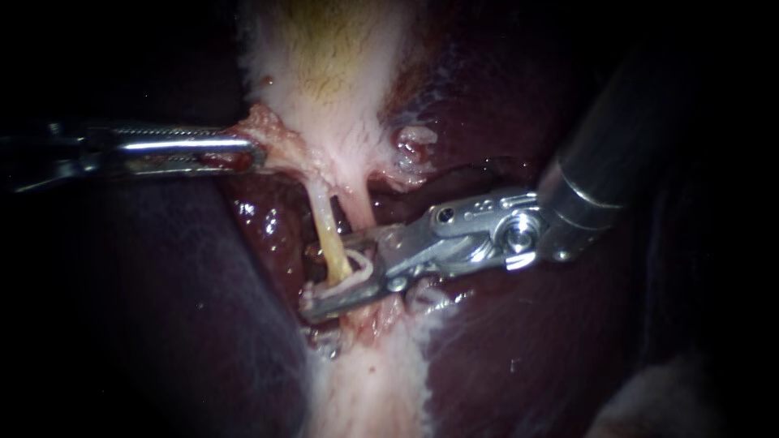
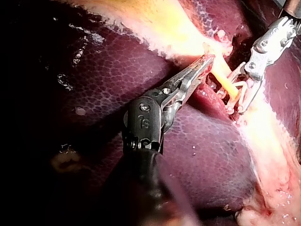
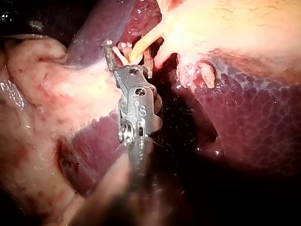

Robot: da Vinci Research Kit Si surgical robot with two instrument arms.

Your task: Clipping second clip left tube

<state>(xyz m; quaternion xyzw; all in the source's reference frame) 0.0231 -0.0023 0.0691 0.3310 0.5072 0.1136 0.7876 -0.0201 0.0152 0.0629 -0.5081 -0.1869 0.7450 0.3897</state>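
A yellowish left tube (image 1: 328,227) runs down from the pale gallbladder (image 1: 333,57) between lobes of dark liver (image 1: 527,349). My right instrument (image 1: 320,276) comes in from the upper right. Its jaws stand open, one on each side of this tube, and a white clip (image 1: 359,272) curves between them around the tube's lower end. The left wrist view shows the same straddle, with the right instrument (image 2: 229,99) across the tube (image 2: 225,82). My left instrument (image 1: 253,152) is shut on the gallbladder's pink edge and holds it to the left; its toothed jaws (image 2: 207,61) pinch that tissue.
A second, pinker strand (image 1: 359,203) runs just right of the yellowish tube. A pale band of tissue (image 1: 373,381) continues below the jaws. In the right wrist view, my right instrument (image 3: 127,52) lies over pale fatty tissue (image 3: 42,103) beside the liver (image 3: 254,117).
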